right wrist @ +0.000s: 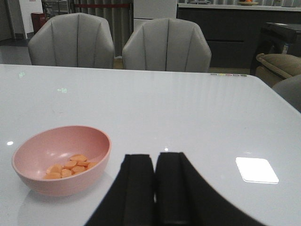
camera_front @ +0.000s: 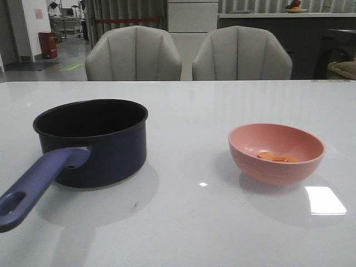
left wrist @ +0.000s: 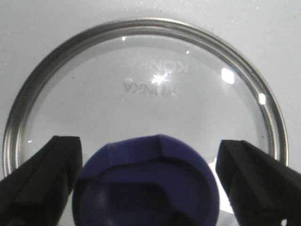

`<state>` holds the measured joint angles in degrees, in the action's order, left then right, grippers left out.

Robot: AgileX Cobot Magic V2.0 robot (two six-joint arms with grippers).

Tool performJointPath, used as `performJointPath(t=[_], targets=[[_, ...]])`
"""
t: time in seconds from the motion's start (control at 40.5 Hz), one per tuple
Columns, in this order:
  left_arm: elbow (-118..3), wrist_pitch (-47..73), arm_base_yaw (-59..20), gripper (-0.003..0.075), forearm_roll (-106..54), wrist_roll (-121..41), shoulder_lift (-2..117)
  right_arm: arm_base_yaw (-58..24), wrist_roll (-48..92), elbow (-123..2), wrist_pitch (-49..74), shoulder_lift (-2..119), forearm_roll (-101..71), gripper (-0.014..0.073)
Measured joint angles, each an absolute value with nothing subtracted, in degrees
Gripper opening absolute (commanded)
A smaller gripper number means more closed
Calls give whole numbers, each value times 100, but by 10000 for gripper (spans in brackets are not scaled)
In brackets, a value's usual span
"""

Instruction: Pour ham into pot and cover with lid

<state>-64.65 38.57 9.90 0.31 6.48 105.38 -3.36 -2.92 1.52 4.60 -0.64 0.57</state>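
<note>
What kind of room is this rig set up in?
Probably a showroom or office-lounge mock-up of a dining area, not a real kitchen: a glossy white table, two grey upholstered chairs behind it, and a dark counter along the back wall.

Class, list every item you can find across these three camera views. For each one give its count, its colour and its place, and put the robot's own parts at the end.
Dark navy saucepan with long purplish-blue handle: one, navy with black inside, on the table's left side, empty, handle towards the camera.
Pink round bowl: one, pink, on the table's right side.
Thin orange-pink ham slices: several, orange-pink, inside the bowl.
Round clear glass lid with metal rim: one, clear with a dark blue knob, lying flat on the table under the left tool.
Glossy white table: one, white, holding everything.
Padded grey chairs: two, grey, behind the table.
Left tool: one, black, open, fingers either side of the knob.
Right tool: one, black, shut, above the table beside the bowl.
</note>
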Motion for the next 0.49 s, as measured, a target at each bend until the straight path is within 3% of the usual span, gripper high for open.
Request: performJointPath(t=[0.222, 0.494], targets=[[-6605, 4135, 850, 643, 103, 648, 10418, -336, -292, 152, 460, -64, 57, 149], [-6622, 4092, 824, 636, 0, 596, 9142, -336, -292, 152, 460, -64, 57, 149]])
